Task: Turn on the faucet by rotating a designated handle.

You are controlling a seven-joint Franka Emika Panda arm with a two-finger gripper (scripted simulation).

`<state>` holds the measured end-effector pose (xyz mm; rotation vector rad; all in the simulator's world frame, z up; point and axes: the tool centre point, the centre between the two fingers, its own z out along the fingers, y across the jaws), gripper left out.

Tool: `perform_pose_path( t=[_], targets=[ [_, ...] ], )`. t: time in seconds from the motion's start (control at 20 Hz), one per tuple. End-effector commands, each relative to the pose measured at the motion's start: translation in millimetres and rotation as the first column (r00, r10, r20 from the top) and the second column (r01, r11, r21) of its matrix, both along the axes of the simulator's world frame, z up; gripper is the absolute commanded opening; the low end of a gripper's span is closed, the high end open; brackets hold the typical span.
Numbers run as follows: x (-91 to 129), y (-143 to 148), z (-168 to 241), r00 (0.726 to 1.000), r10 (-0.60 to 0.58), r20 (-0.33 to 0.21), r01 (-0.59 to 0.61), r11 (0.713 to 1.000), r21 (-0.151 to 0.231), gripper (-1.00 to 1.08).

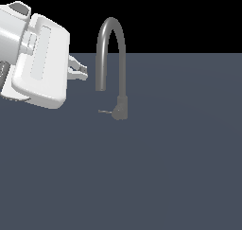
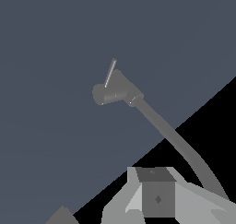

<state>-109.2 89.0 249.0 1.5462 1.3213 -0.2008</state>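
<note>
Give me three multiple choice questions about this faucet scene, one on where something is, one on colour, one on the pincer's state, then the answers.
1. In the exterior view, the handle projects from the faucet base toward:
A. that view's left
B. that view's right
C. straight up

2. The faucet's colour is:
A. white
B. grey
C. red

3. The pincer is:
A. shut on the handle
B. shut on the spout
C. holding nothing, off the faucet

Answers:
1 A, the thin rod sticks out on the left of the base, low by the dark surface.
2 B, spout and base are both grey in each view.
3 C, its tips hang beside the spout, above the handle, with a gap to both.
</note>
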Motion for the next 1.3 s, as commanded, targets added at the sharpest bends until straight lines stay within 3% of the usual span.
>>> perform_pose_path(
  t=[0.0, 0.3, 0.6, 0.9, 1.25],
  targets=[
    [3.1, 1.4, -9.2, 0.999, 0.046, -0.003, -0.046, 0.998, -0.040, -1.00],
    [10.0, 3.1, -31.0, 0.989, 0.150, -0.019, -0.151, 0.980, -0.132, -1.00],
    [16.7, 3.3, -52.9, 0.968, 0.249, -0.043, -0.252, 0.942, -0.222, -1.00],
    [23.2, 1.8, -74.7, 0.937, 0.342, -0.076, -0.349, 0.886, -0.307, -1.00],
    [30.9, -2.2, -99.8, 0.889, 0.440, -0.126, -0.452, 0.798, -0.399, -1.00]
  ],
)
